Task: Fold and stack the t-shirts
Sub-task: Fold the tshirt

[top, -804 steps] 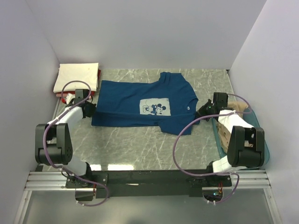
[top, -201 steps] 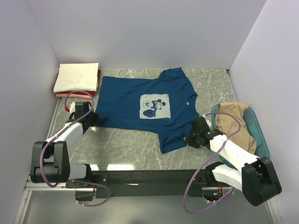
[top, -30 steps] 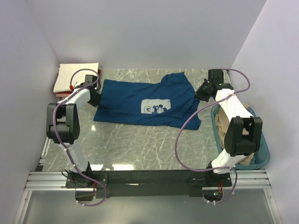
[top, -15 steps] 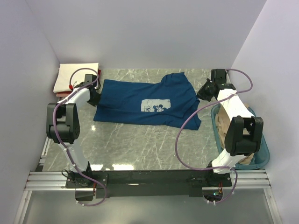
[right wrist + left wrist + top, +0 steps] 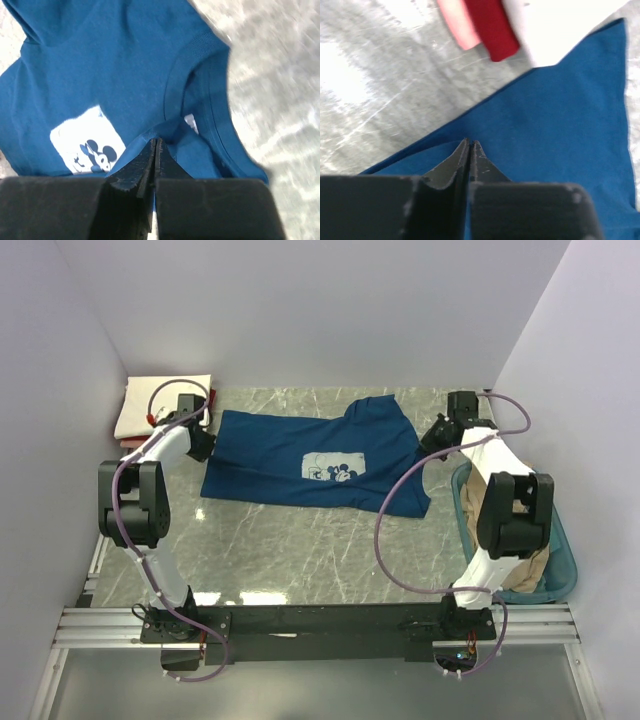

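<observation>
Along the near edge, your tee now lies doubled over, so the first fold is done. The left gripper is closed, and the right gripper is closed above the tee near its collar.

The dark blue t-shirt at centre carries a pale square print of a black cartoon mouse. At ten o'clock, a cream tee tops red and pink ones. At four o'clock, a tan tee fills a teal tub. The table is grey marble, veined white.
</observation>
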`<act>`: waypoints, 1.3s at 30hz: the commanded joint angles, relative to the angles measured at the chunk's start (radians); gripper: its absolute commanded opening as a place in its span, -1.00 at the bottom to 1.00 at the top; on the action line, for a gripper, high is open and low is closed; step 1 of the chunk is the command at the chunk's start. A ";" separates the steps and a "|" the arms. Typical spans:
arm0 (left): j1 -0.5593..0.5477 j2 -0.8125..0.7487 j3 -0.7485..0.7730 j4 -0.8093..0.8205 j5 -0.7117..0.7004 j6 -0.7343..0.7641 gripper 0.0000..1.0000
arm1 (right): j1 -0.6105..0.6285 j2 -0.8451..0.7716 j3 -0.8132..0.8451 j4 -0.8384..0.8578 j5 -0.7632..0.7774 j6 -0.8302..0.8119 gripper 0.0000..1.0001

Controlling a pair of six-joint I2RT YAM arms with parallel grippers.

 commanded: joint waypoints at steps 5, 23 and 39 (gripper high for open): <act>0.012 -0.043 0.022 0.125 0.095 0.099 -0.05 | 0.010 0.124 0.182 0.009 -0.055 -0.058 -0.29; -0.103 -0.502 -0.553 0.317 0.115 -0.050 0.18 | 0.273 -0.162 -0.357 0.239 0.109 0.059 -0.09; -0.111 -0.641 -0.621 0.282 0.125 0.011 0.16 | 0.268 -0.129 -0.404 0.331 0.152 0.145 -0.15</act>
